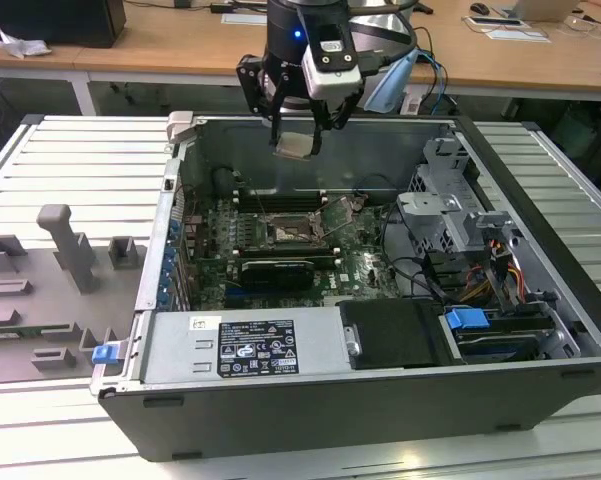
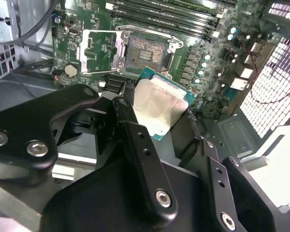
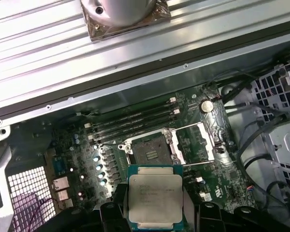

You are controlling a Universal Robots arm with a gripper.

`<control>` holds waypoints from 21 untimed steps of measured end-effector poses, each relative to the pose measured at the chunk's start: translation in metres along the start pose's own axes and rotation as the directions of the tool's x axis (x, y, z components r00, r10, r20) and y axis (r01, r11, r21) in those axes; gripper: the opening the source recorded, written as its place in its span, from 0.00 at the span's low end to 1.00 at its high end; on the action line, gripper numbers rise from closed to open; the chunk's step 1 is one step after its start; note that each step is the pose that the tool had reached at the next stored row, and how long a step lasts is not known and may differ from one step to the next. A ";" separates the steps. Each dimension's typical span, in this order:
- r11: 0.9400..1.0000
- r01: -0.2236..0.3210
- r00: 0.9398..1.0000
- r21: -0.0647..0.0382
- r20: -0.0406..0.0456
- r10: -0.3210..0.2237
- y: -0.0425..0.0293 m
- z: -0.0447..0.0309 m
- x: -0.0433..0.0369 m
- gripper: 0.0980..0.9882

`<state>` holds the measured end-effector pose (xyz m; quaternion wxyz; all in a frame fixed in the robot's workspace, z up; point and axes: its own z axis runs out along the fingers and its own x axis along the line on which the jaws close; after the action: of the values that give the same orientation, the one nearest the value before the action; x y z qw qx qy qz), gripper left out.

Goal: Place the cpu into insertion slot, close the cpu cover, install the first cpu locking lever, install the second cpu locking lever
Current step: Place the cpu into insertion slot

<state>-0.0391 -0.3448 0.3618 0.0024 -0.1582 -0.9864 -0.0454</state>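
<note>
My gripper (image 1: 298,128) hangs above the open computer case, shut on the cpu (image 1: 298,146). In both wrist views the cpu (image 2: 159,106) (image 3: 154,195) is a flat square chip with a silver top and a green edge, clamped between the black fingers (image 2: 130,121). It is held in the air, apart from the board. Below lies the insertion slot (image 1: 285,232) (image 2: 145,52) (image 3: 152,147), a dark square socket with bare contacts. The cpu cover (image 2: 100,48) (image 3: 195,142) is swung open beside the slot.
Long black memory slots (image 3: 135,121) run along one side of the socket. The case's metal wall (image 1: 170,200) rims the green motherboard (image 1: 360,270). A drive cage with cables (image 1: 460,230) stands at the exterior view's right, a grey fixture (image 1: 70,250) at its left.
</note>
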 end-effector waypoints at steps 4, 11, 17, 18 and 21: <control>0.998 -0.057 0.998 -0.001 0.005 0.057 0.0000 0.0001 0.0000 0.50; 0.990 -0.140 0.990 -0.003 0.013 0.140 0.0000 0.0001 0.0000 0.50; 0.979 -0.202 0.979 -0.005 0.018 0.202 0.0000 0.0002 0.0000 0.50; 0.977 -0.214 0.977 -0.006 0.019 0.214 0.0000 0.0002 0.0000 0.50; 0.971 -0.240 0.970 -0.007 0.021 0.240 0.0000 0.0002 0.0000 0.50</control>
<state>-0.0391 -0.3448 0.3616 -0.0031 -0.2768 -0.9599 -0.0451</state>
